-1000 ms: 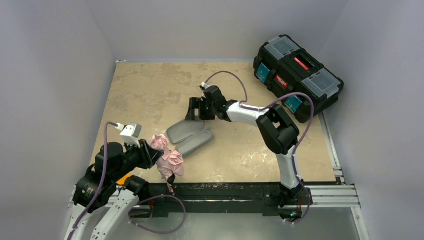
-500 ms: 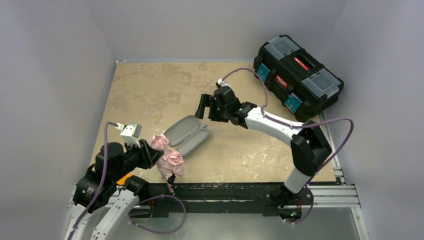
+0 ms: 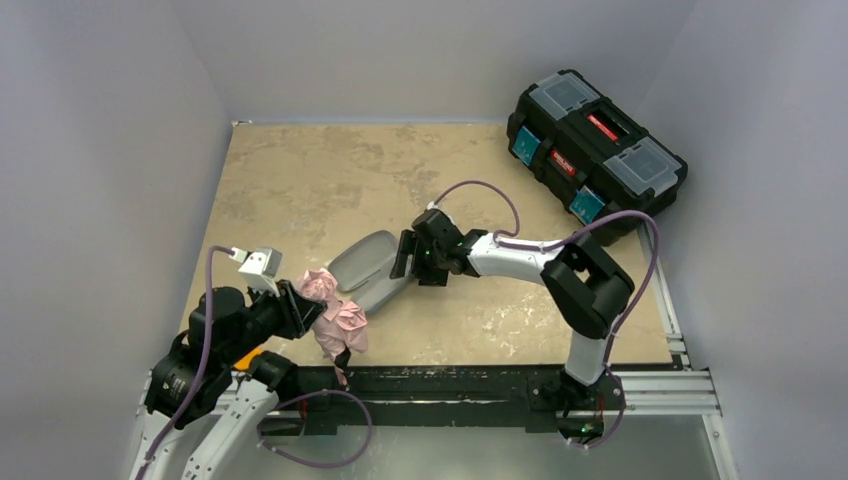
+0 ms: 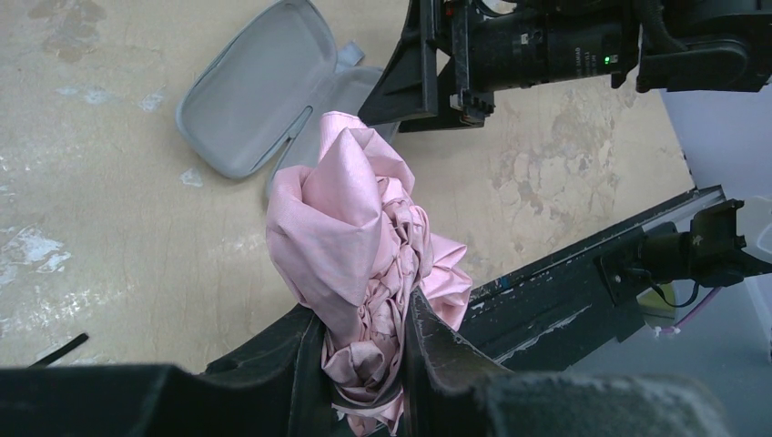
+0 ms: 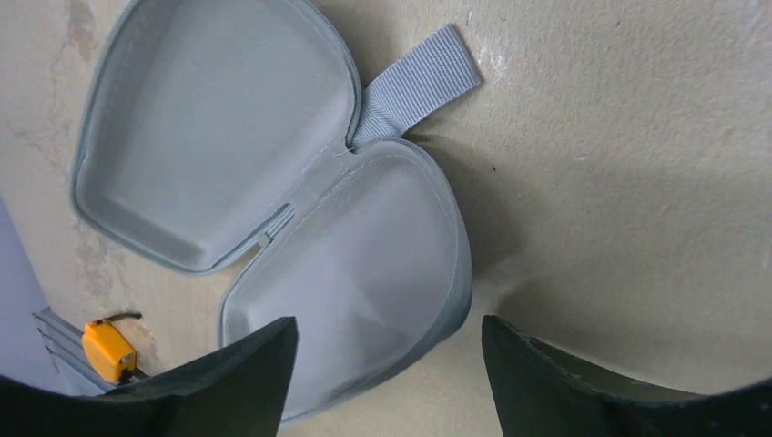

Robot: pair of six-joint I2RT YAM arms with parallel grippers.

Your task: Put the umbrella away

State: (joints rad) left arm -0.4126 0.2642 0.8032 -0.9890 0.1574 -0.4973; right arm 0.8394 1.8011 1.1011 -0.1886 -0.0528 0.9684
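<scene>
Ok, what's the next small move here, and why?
Probably lower the right gripper onto the grey case to steady it. Its jaws stand open just above one half, the case lies open on the table, and the left gripper holds the bunched umbrella nearby, ready to go in.

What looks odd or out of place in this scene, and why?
The umbrella in the left gripper is a crumpled pink wad rather than neatly rolled, so it may not fit the open grey case easily. The black toolbox sits askew at the table's far right corner, seemingly overhanging the edge.
</scene>
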